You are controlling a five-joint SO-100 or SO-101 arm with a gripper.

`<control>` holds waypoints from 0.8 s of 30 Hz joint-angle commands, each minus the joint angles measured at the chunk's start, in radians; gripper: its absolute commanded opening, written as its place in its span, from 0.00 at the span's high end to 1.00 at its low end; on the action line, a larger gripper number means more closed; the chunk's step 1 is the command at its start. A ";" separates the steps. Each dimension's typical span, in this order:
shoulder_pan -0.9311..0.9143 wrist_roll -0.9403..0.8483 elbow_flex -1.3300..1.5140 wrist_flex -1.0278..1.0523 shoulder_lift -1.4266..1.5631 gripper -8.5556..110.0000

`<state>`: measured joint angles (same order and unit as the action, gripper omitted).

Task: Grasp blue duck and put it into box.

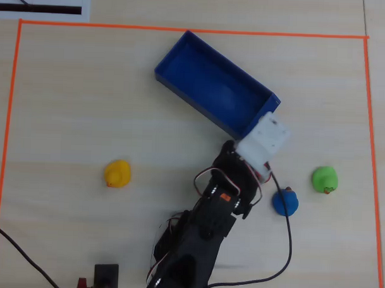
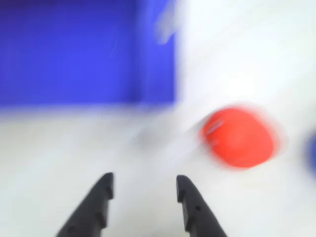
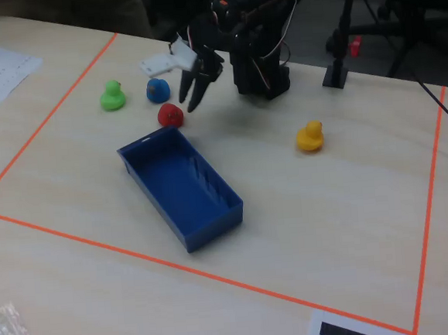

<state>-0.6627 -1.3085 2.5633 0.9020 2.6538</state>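
Gripper [image 3: 193,94] hung w/ jaws apart, empty, nearer the red duck [image 3: 170,115]; best to swing over blue duck [image 3: 157,90] before dropping.

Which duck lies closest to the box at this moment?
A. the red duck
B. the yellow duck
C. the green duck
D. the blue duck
A: in the fixed view the red duck sits just off the near short end of the box, while the blue duck, green duck and yellow duck lie farther away.

No legible text or labels.
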 commanded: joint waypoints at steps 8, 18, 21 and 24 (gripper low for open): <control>-0.436 -0.054 -0.319 -0.310 -0.313 0.74; -0.650 -0.135 -0.350 -0.426 -0.523 0.71; -0.710 -0.181 -0.278 -0.554 -0.548 0.71; -0.755 -0.222 -0.202 -0.675 -0.571 0.71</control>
<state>-1.3714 -1.4941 2.3194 0.3697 2.0877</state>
